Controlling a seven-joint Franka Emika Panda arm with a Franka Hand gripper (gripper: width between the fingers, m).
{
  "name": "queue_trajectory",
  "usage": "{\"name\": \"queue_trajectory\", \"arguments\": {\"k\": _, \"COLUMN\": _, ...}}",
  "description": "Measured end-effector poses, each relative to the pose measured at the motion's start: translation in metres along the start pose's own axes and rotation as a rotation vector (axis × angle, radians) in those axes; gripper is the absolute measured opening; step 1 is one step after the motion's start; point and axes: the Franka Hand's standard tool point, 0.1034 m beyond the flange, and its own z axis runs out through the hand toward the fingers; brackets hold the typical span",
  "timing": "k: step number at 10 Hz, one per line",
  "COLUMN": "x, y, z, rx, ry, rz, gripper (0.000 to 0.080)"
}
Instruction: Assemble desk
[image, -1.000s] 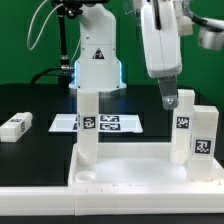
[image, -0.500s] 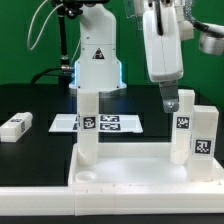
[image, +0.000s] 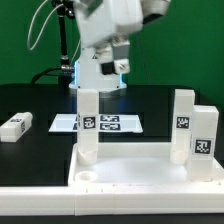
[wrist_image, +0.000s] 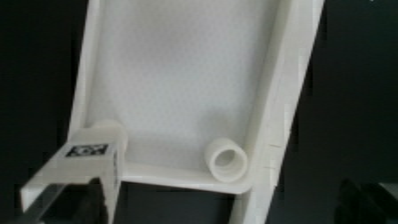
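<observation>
In the exterior view, the large white plastic tray-like tabletop (image: 130, 168) lies on the black counter (image: 35, 105) at the front. Three white block legs stand upright on it: one (image: 88, 125) at the exterior view's left, two at the right, the nearer one (image: 203, 139) beside the farther one (image: 183, 124), each bearing a black-and-white square tag. A fourth white block leg (image: 14, 126) lies loose on the counter, well apart at the exterior view's left. The flat white marker board (image: 110, 123) lies behind the tabletop. The white robot arm (image: 105, 30) hangs above the left leg; its gripper fingers can be made out below it

In the wrist view, the tabletop's inner floor (wrist_image: 187, 80) takes up the middle of the picture, with a round corner socket (wrist_image: 226, 158) and a tagged leg (wrist_image: 84, 160) nearby. The gripper itself is partly visible; by the record its jaws stand wide apart, holding nothing
</observation>
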Motion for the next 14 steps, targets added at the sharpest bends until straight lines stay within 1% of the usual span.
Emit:
{"name": "queue_trajectory", "arguments": {"k": 3, "x": 0.000, "y": 0.002, "z": 0.002, "rx": -0.005, "ry": -0.001, "rz": -0.212, "gripper": 0.0649}}
{"name": "queue_trajectory", "arguments": {"k": 4, "x": 0.003, "y": 0.005, "z": 0.002, "rx": -0.004, "ry": -0.003, "rz": -0.308, "gripper": 0.0649}}
{"name": "queue_trajectory", "arguments": {"k": 5, "x": 0.021, "y": 0.021, "z": 0.001, "rx": -0.004, "ry": -0.010, "rz": -0.441, "gripper": 0.0649}}
{"name": "queue_trajectory", "arguments": {"k": 6, "x": 0.051, "y": 0.045, "z": -0.007, "rx": -0.009, "ry": -0.007, "rz": -0.583, "gripper": 0.0649}}
{"name": "queue_trajectory", "arguments": {"k": 7, "x": 0.076, "y": 0.067, "z": -0.009, "rx": -0.012, "ry": -0.007, "rz": -0.681, "gripper": 0.0649}}
{"name": "queue_trajectory", "arguments": {"k": 8, "x": 0.099, "y": 0.087, "z": -0.006, "rx": -0.027, "ry": -0.009, "rz": -0.836, "gripper": 0.0649}}
{"name": "queue_trajectory", "arguments": {"k": 9, "x": 0.127, "y": 0.116, "z": 0.009, "rx": -0.066, "ry": -0.019, "rz": -0.983, "gripper": 0.0649}}
{"name": "queue_trajectory", "arguments": {"k": 10, "x": 0.140, "y": 0.132, "z": 0.028, "rx": -0.093, "ry": -0.010, "rz": -1.028, "gripper": 0.0649}}
{"name": "queue_trajectory", "arguments": {"k": 11, "x": 0.126, "y": 0.126, "z": 0.033, "rx": -0.084, "ry": -0.031, "rz": -1.033, "gripper": 0.0649}}
{"name": "queue_trajectory", "arguments": {"k": 12, "x": 0.122, "y": 0.123, "z": 0.030, "rx": -0.076, "ry": -0.047, "rz": -1.040, "gripper": 0.0649}}
{"name": "queue_trajectory", "arguments": {"k": 13, "x": 0.126, "y": 0.127, "z": 0.031, "rx": -0.081, "ry": -0.043, "rz": -1.033, "gripper": 0.0649}}
{"name": "queue_trajectory", "arguments": {"k": 14, "x": 0.124, "y": 0.128, "z": 0.032, "rx": -0.085, "ry": -0.060, "rz": -1.030, "gripper": 0.0649}}
